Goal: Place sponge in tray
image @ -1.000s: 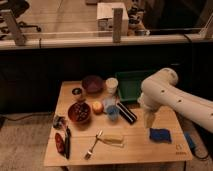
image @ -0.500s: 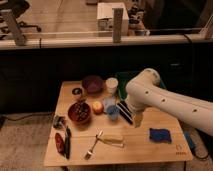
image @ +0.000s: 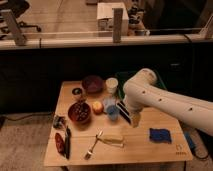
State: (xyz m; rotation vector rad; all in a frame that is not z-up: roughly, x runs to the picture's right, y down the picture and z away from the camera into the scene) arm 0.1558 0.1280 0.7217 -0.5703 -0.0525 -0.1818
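While the sponge [image: 160, 135] lies unmoved, the spread fingers [image: 121, 109] have swung left beside the blue cup [image: 113, 113]

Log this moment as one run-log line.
gripper: beside light blue cup, apart from sponge | sponge: on table, camera's right, not in tray | tray: table's back, partly behind arm
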